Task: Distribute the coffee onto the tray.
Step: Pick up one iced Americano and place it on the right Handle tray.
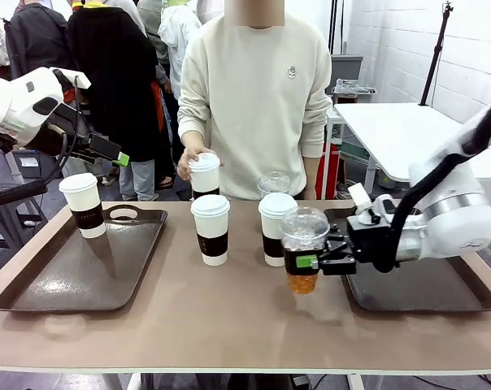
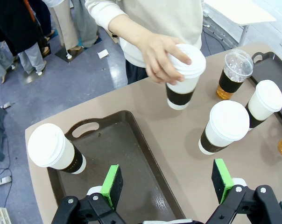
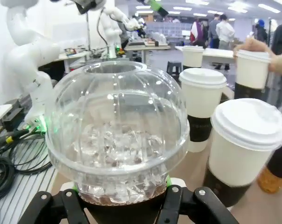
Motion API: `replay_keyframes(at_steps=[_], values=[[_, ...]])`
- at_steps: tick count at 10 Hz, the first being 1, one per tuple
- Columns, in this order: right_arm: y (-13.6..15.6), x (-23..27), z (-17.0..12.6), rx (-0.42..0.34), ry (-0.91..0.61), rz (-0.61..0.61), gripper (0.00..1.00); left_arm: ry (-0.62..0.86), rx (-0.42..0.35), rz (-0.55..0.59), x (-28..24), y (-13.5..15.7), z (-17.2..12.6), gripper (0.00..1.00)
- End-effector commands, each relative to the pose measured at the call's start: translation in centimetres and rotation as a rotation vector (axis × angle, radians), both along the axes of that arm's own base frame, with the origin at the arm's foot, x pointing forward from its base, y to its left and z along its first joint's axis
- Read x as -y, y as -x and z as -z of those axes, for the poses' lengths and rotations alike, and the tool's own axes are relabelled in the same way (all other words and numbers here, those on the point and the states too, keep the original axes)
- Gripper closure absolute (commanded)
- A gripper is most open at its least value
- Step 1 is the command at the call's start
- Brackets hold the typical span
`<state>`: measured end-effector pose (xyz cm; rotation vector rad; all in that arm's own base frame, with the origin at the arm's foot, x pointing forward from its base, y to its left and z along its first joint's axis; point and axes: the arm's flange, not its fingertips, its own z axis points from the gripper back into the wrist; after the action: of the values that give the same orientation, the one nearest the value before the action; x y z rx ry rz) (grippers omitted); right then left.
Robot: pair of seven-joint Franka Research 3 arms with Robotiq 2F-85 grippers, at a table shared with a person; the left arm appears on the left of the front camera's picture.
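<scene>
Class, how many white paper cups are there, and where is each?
4 cups. One stands on the left tray; one sits at the far edge under the person's hand; two stand mid-table. None seems hidden.

Two white arms with black grippers; a person in cream.
The left arm (image 1: 22,101) and the right arm (image 1: 457,219) are cased in glossy white rounded shells, with black joints, and a black cable (image 1: 441,171) is run along each. The left gripper (image 2: 166,182) is built of black links pinned with silver screws (image 2: 67,201) and tipped with bright green pads (image 2: 112,184); the right gripper (image 1: 304,264) is made alike. The person (image 1: 258,89) is dressed in a cream crew-neck sweatshirt with long sleeves (image 2: 106,13), marked by a small emblem (image 1: 292,72) on the chest.
</scene>
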<state>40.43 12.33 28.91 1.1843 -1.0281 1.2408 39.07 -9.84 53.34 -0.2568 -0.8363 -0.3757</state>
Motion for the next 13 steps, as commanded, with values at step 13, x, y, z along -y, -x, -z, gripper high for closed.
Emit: replay_keyframes(at_steps=[13], values=[[0.6, 16.2, -3.0, -0.005, 0.017, 0.442, 0.37, 0.006, -0.007, -0.006, -0.1, 0.0, 0.0, 0.00]])
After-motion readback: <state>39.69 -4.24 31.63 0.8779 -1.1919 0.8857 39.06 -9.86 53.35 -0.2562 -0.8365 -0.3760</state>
